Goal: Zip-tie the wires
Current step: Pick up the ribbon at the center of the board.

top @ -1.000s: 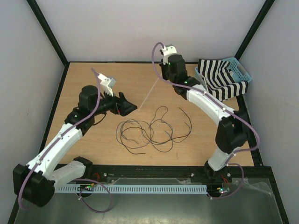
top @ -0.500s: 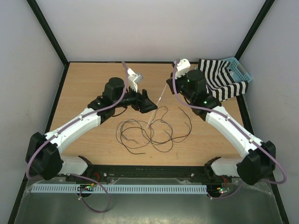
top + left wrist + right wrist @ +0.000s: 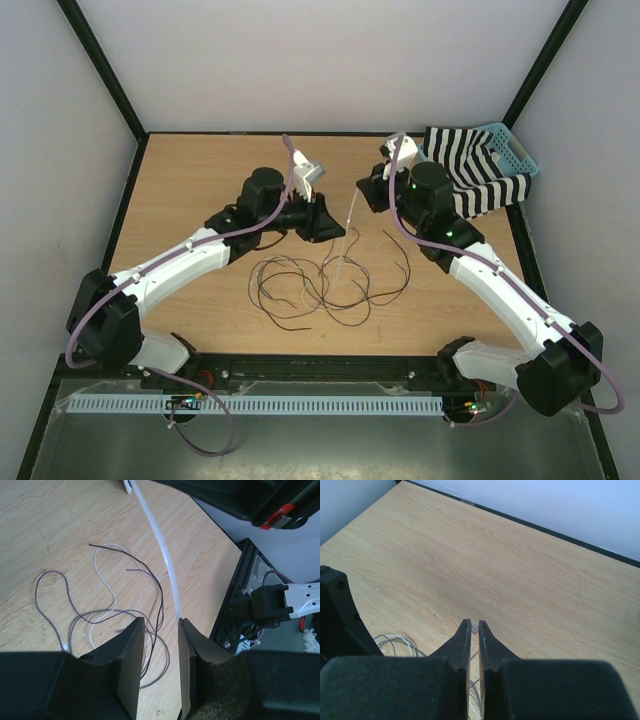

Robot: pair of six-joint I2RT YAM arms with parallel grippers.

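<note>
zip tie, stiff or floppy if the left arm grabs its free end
Probably springy, not floppy: the zip tie holds a smooth bow from the right end effector toward the left end effector without sagging. Likely light, since one pinched end carries it. The thin strip may slip or twist as the open jaws close.

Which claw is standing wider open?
The left claw: a clear gap shows between its jaws, while the right claw is pinched on the zip tie.

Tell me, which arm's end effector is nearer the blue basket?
Right. The right end effector hangs just left of the basket; the left end effector is farther left, across the zip tie from it.
</note>
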